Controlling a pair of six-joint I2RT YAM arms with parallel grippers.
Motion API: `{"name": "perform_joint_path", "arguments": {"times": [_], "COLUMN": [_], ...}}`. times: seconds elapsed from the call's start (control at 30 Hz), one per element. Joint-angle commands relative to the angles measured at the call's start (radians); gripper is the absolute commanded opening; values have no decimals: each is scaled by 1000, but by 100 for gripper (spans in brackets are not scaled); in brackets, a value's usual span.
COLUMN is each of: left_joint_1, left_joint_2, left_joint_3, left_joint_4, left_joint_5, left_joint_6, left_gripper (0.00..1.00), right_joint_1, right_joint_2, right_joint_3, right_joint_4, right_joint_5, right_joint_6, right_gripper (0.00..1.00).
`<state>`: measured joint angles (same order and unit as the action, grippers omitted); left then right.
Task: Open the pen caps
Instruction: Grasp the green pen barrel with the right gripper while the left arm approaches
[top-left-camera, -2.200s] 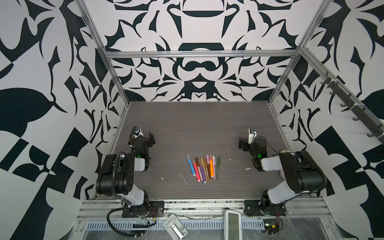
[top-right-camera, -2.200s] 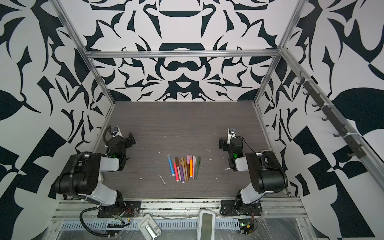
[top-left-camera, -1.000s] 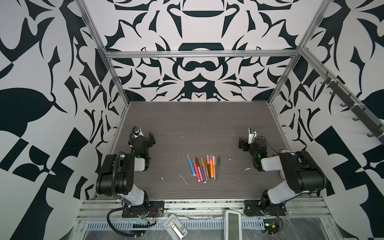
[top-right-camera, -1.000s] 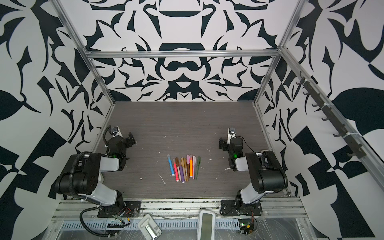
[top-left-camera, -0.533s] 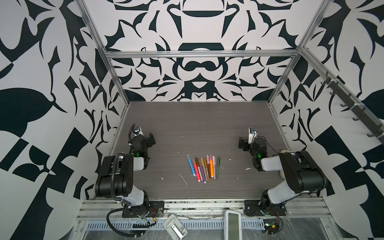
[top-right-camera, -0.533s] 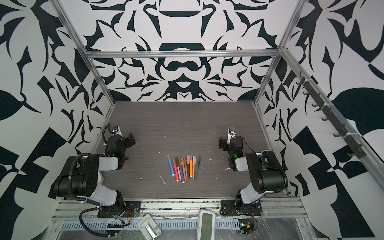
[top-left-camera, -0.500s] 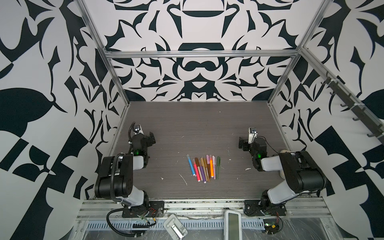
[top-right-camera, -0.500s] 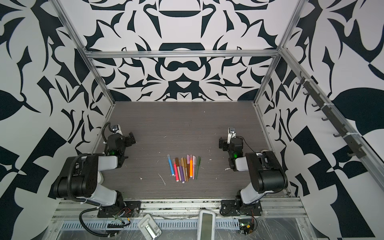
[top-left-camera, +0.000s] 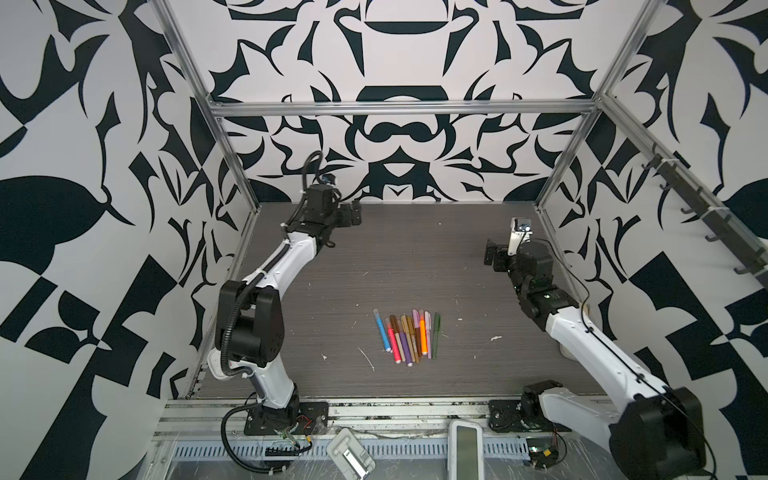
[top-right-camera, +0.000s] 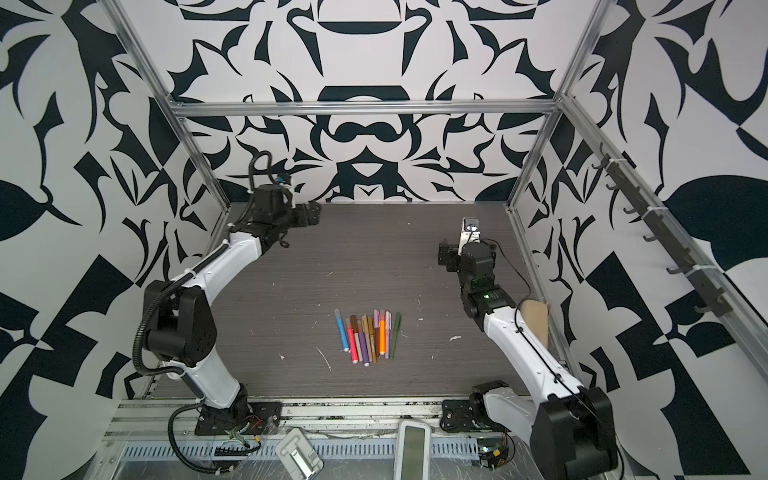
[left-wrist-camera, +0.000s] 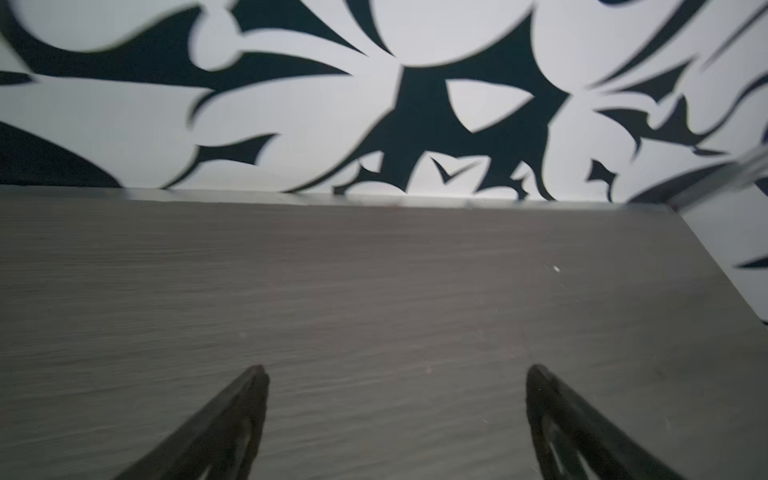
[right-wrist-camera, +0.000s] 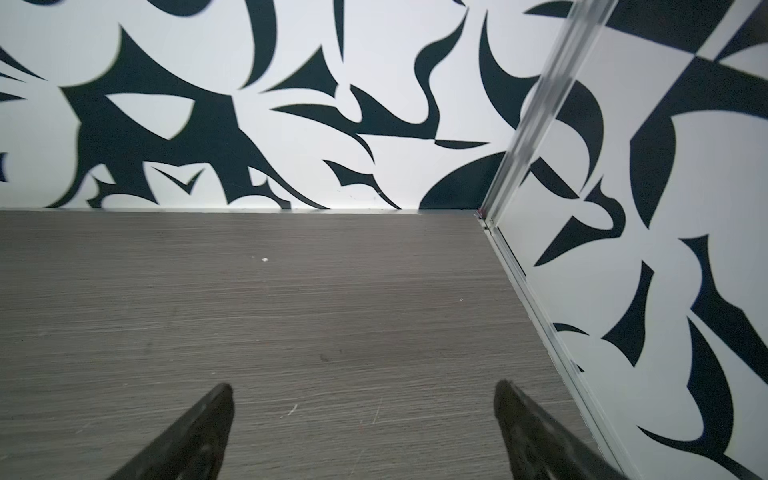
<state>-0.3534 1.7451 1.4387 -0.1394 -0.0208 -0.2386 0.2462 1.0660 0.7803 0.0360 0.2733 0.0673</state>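
Several pens (top-left-camera: 409, 336) (top-right-camera: 368, 336) lie side by side on the dark wood-grain table, a little in front of its middle. The pen caps (top-left-camera: 405, 321) appear to sit on the pens' far ends, too small to make out singly. My left gripper (top-left-camera: 355, 214) (top-right-camera: 313, 216) is held out near the back left corner, far from the pens, open and empty (left-wrist-camera: 397, 370). Out at the right side, my right gripper (top-left-camera: 492, 257) (top-right-camera: 444, 253) is also open and empty (right-wrist-camera: 361, 388). Neither wrist view shows the pens.
Patterned walls and metal frame posts (top-left-camera: 232, 137) close in the table on three sides. Small white scraps (top-left-camera: 368, 359) lie on both sides of the pens. Two white devices (top-left-camera: 465, 444) (top-left-camera: 349, 451) rest on the front rail. A brown card piece (top-right-camera: 536, 320) leans at the right wall.
The left arm has risen from its folded rest and stretched toward the back left corner. The right arm has lifted and moved a little farther back. The pens have not moved.
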Motion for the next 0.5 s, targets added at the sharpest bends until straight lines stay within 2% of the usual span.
{"name": "perform_joint_path", "arguments": {"times": [0.0, 0.07, 0.13, 0.2, 0.27, 0.3, 0.37, 0.47], "left_joint_1": [-171, -269, -359, -412, -405, -400, -395, -395], "left_joint_2": [-28, -50, -85, -123, -166, -201, -264, -372], "left_joint_3": [57, 73, 36, -12, -45, -79, -172, -291], "left_joint_4": [-207, -288, -324, -405, -566, -613, -610, -615], "left_joint_5": [-77, -194, -407, -681, -753, -762, -729, -690], "left_joint_6": [46, 103, 106, -64, -313, -400, -460, -547], "left_gripper": [99, 99, 99, 99, 99, 99, 99, 99], "right_joint_1": [53, 101, 171, 273, 370, 410, 457, 470], "right_joint_2": [26, 77, 146, 204, 236, 240, 234, 243], "right_joint_3": [50, 109, 172, 231, 253, 246, 225, 204], "right_joint_4": [-339, -438, -528, -616, -658, -660, -660, -715], "right_joint_5": [-68, -89, -121, -44, 29, 41, 5, -121], "right_joint_6": [105, 153, 155, 159, 171, 186, 235, 382], "right_gripper": [100, 100, 100, 100, 100, 100, 100, 100]}}
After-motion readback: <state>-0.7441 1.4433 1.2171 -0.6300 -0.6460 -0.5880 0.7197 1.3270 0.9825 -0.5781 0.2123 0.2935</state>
